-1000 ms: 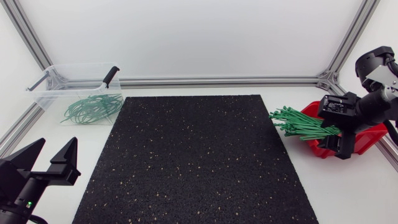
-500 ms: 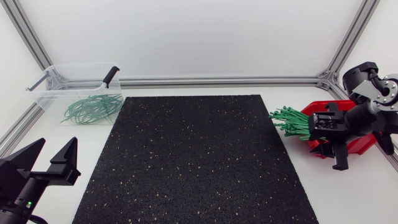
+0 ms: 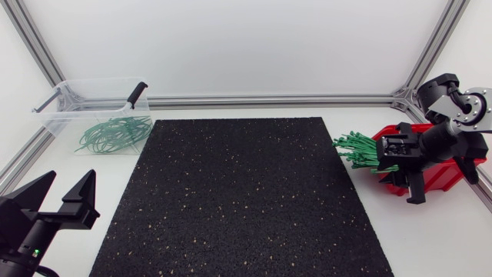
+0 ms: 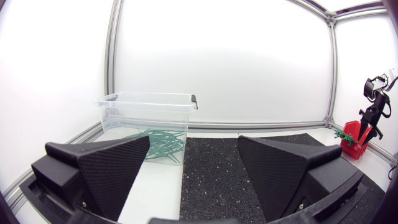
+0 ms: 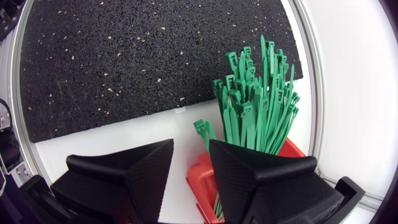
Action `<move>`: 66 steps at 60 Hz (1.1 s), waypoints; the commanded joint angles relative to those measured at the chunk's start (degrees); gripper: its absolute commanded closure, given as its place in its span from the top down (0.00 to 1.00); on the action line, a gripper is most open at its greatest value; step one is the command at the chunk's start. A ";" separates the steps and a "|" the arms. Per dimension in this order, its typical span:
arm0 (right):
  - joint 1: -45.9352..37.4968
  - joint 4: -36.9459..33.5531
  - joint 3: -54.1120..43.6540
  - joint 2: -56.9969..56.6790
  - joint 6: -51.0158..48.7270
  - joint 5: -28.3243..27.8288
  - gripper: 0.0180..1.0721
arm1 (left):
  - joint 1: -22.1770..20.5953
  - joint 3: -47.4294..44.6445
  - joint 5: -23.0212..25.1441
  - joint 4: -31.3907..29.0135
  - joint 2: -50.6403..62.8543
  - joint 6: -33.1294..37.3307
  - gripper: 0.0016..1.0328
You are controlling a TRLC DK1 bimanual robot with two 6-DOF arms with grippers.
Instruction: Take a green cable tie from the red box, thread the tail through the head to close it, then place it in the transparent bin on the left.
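From above, the left claw [image 3: 68, 183] rests wide open and empty near the mat [image 3: 246, 200]. The right claw [image 3: 407, 187] hangs over the red box [image 3: 450, 171] of green cable ties [image 3: 360, 151].

The left wrist view shows looped ties [image 4: 158, 143] in the transparent bin [image 4: 146, 106].

In the right wrist view, the right claw's fingers [image 5: 249, 177] stand slightly apart, gripping nothing, with the ties just ahead.

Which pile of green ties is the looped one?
The green cable ties in the clear plastic bin: they curl into rings, whereas the bundle poking from the red box is straight.
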 commanded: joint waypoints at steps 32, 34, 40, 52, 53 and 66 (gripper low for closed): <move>0.80 1.53 0.62 3.81 -2.13 1.13 0.39 | -0.67 -2.26 0.24 -1.28 -0.30 -0.64 0.96; 0.72 1.53 0.53 3.81 -2.31 1.39 0.38 | -0.67 -2.26 0.24 -1.28 -0.30 -0.64 0.96; 0.54 1.45 0.53 3.19 -3.01 1.39 0.30 | -0.67 -2.26 0.24 -1.28 -0.30 -0.64 0.96; 0.28 1.45 -0.17 3.02 -4.07 2.10 0.26 | -0.67 -2.26 0.24 -1.28 -0.30 -0.64 0.96; 0.28 1.45 -0.17 3.02 -4.07 2.10 0.26 | -0.67 -2.26 0.24 -1.28 -0.30 -0.64 0.96; 0.10 1.45 -0.87 2.31 -4.77 2.10 0.24 | -0.75 -2.26 0.24 -1.28 -0.30 -0.64 0.96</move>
